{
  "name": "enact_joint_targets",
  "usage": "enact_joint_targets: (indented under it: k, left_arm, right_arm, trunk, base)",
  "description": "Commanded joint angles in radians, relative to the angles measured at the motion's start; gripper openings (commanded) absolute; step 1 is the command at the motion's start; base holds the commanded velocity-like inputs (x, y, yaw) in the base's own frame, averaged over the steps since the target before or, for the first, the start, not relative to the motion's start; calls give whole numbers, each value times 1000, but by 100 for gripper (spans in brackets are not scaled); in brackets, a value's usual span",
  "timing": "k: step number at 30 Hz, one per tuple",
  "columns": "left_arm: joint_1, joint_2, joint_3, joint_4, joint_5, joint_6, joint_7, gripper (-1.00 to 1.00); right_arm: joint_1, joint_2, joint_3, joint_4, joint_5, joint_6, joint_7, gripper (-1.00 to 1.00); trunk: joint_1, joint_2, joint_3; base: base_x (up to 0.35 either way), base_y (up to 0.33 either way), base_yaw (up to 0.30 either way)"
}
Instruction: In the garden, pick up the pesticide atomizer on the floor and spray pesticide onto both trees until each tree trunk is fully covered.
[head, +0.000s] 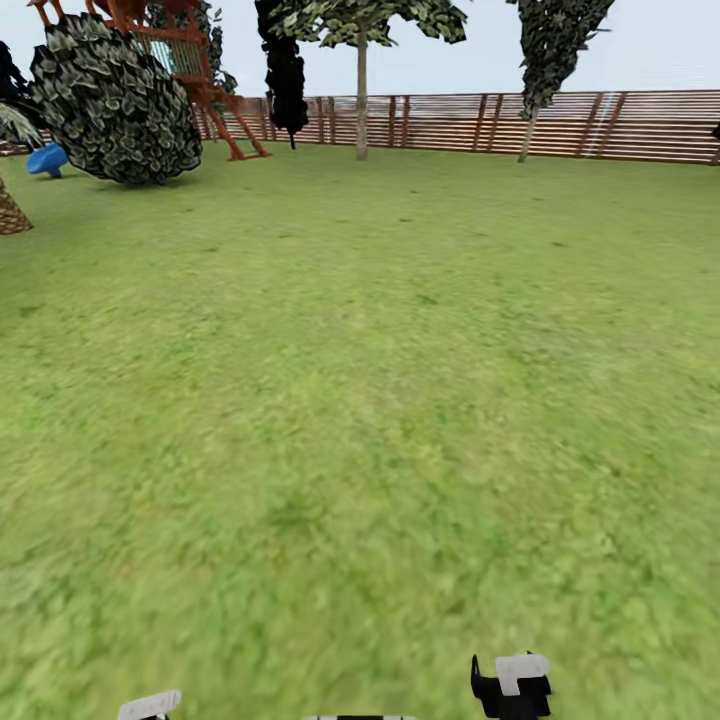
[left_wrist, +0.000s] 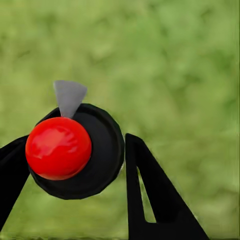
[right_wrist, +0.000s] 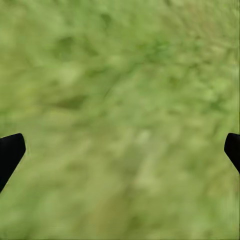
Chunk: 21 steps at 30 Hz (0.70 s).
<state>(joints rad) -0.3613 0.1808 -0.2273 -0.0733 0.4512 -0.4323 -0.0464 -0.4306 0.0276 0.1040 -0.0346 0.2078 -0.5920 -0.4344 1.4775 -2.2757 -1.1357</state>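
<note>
1. Your L gripper (left_wrist: 75, 170) is pinching the atomizer (left_wrist: 75, 152), red cap facing cam, above the lawn (head: 360, 400).
2. R gripper (right_wrist: 120, 150) is spread wide, nothing between fingers.
3. Fence (head: 560, 125) sits far across the grass.

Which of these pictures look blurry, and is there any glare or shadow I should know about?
Head view: the lawn smears soft toward the near edge, while the fence stays crisp; a faint shadow lies under the big bush. Left wrist view: grass is blurred, and the red ball between the left hand's fingers shows pale highlights. Right wrist view: the grass is a uniform blur.
</note>
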Motion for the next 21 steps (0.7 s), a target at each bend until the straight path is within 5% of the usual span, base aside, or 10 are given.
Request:
enact_joint_targets:
  k: [1, 21]
  left_arm:
    - [-1, 0, -6, 1, 11, -3, -5, -100]
    - [-1, 2, -4, 1, 20, -2, -4, -100]
  right_arm:
    - [0, 0, 8, 1, 4, 1, -10, 100]
    - [16, -2, 13, 5, 10, 3, 72, 100]
  trunk:
    - [0, 0, -1]
    - [0, 0, -3]
  base:
    - [8, 0, 272]
    - [312, 59, 38]
